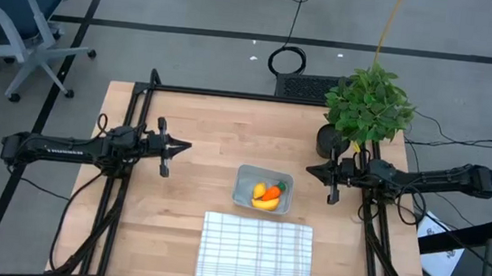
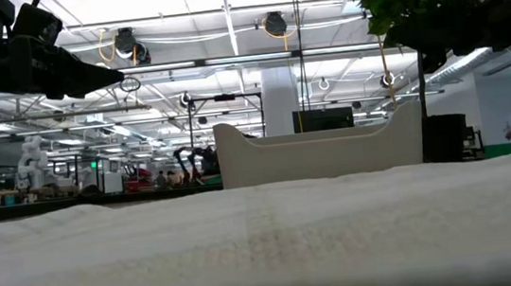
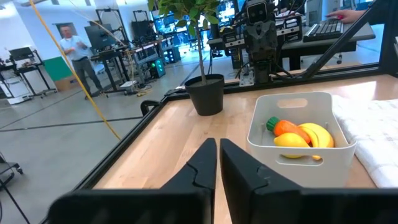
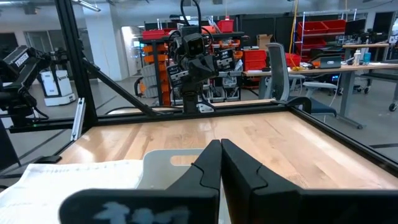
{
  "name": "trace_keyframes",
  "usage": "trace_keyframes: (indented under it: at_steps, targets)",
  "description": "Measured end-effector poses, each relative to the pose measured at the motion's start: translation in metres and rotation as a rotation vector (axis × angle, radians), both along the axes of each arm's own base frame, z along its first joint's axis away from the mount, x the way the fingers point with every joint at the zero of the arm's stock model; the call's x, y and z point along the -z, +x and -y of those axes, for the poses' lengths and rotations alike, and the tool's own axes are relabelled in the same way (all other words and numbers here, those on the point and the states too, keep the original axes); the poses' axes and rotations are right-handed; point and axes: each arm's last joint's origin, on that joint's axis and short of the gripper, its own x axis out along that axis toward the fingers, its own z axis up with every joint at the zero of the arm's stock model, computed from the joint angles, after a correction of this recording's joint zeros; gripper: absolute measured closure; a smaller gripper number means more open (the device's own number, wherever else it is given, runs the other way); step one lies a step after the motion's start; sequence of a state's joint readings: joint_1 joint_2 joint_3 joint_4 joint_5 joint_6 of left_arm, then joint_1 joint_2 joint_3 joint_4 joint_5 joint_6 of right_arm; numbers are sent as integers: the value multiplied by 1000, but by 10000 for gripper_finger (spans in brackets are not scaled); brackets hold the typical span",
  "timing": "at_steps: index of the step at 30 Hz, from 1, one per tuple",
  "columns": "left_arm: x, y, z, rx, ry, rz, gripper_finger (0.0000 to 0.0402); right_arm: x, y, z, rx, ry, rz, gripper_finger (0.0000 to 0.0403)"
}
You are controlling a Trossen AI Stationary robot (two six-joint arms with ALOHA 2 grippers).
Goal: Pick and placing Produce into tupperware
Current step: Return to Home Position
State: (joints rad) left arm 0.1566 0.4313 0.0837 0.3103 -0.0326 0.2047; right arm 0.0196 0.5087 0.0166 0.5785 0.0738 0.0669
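- On the light wooden counter [image 1: 196,188], near its middle, a shallow translucent grey-clear plastic tupperware [image 1: 244,176] with rounded corners is seen, just beside one edge of a white checked cloth [image 1: 255,255].
- Three toy pieces of produce are gathered inside the tupperware, all touching one another: an orange carrot with a green top [image 1: 275,192], a curved yellow banana [image 1: 265,204] and a small rounded yellow fruit [image 1: 259,191].
- The left gripper [image 1: 183,147] is held above the counter to the left of the tupperware, well apart from it. Its fingers are drawn together with only a thin slit between them, and nothing is held.
- The right gripper [image 1: 312,171] is held to the right of the tupperware and pointed toward it. Its fingers are likewise drawn together and empty.
- A leafy green plant [image 1: 369,103] in a dark pot [image 1: 329,144] is placed near the far right corner of the counter, just beside the right arm.
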Motion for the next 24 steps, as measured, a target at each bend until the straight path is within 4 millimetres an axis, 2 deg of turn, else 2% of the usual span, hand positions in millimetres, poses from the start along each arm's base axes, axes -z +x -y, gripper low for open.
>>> trace_keyframes:
  at_steps: [5, 15, 24]
  targets:
    - [0, 0, 0, 0, 0, 0, 376, 0, 0, 0, 0, 0, 0, 403]
    - [0, 0, 0, 0, 0, 0, 400, 0, 0, 0, 0, 0, 0, 403]
    - [0, 0, 0, 0, 0, 0, 375, 0, 0, 0, 0, 0, 0, 403]
